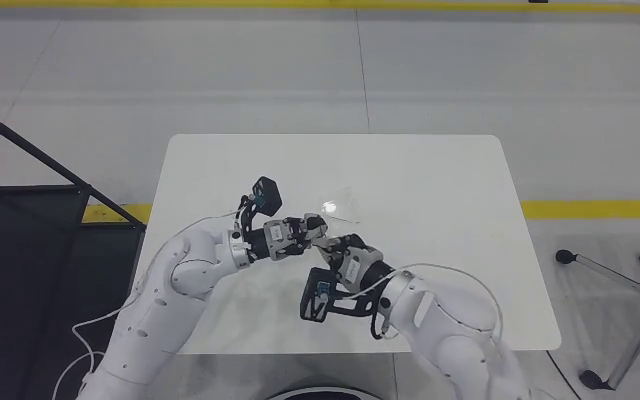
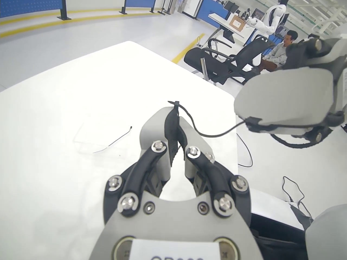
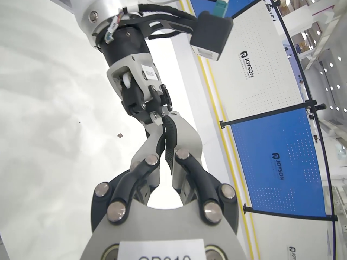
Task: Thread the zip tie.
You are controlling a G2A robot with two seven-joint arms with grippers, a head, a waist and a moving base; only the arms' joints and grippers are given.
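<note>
Clamping my left claw (image 2: 173,121) on zip tie (image 2: 191,119) head; my right claw (image 3: 166,128), at its 3 o'clock, pinching tail over counter (image 2: 54,96).

This looks like a robotics lab set in a large industrial hall. Past the jaws of the left gripper (image 2: 174,114), beyond the far edge of the white worktable (image 2: 81,82), a white humanoid robot (image 2: 273,17) stands at a desk (image 2: 217,18) with monitors (image 2: 231,6), and black mesh office chairs (image 2: 225,63) sit nearer. The pale glossy floor (image 1: 300,70) carries yellow lane lines (image 2: 187,49). Beyond the jaws of the right gripper (image 3: 166,119), blue and white perforated partition panels (image 3: 279,161) stand in a curved row.
</note>
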